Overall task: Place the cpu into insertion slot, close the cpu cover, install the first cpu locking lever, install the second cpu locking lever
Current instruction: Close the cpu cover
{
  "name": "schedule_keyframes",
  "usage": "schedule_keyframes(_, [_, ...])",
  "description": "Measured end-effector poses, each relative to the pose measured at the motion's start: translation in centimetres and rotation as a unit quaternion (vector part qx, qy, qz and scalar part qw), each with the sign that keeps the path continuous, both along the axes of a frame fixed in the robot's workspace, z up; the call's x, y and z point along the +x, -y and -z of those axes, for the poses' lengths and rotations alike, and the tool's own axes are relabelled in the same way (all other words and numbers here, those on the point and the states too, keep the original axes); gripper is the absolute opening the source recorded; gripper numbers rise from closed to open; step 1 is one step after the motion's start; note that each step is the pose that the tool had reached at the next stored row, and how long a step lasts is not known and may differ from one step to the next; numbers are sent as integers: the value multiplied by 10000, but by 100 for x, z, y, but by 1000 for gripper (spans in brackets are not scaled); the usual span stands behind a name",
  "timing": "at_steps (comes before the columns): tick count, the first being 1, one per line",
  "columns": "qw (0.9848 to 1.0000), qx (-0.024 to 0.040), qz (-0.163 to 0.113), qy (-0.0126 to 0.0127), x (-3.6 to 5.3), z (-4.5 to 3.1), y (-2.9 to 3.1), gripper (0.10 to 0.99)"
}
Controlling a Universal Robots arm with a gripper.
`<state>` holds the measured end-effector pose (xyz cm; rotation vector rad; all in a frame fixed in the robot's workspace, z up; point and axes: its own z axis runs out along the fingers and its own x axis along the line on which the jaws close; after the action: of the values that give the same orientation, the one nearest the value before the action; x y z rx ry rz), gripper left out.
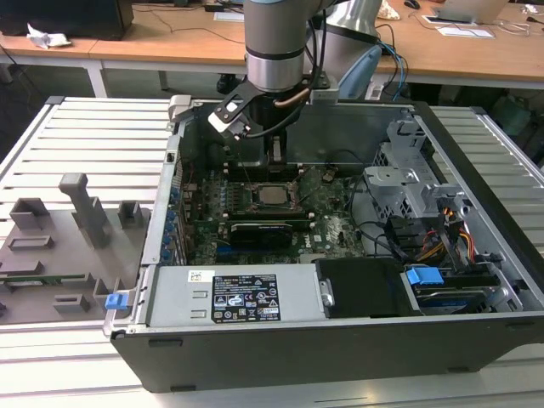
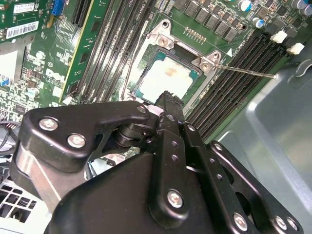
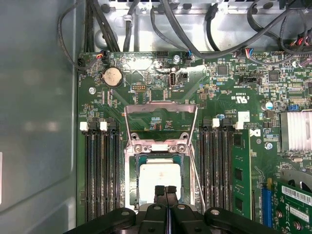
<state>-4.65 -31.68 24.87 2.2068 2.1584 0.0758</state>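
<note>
Open computer case (image 1: 340,348) on the slatted tabletop (image 1: 85,119).
Green motherboard (image 1: 331,225) inside, black graphics card (image 1: 263,229) across it, labelled power supply (image 1: 242,297) along the near wall; grey fixtures (image 1: 81,212) sit outside, at the exterior view's left.

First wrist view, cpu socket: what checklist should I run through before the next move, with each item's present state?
1. cpu lying flat in the insertion slot: ok.
2. cpu cover closed over the chip: not ok, it stands swung up off the socket.
3. Locking lever latched: not ok, the thin rod juts free beside the socket.
4. end effector empty: ok, its fingers are shut together with nothing between them, above the cpu's edge.
5. Fingers clear of the cpu's top: cannot tell.
</note>
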Motion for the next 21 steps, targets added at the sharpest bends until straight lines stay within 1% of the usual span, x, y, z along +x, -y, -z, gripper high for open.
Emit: schedule_keyframes(21, [10000,2,1,-5,1,-96,0,106])
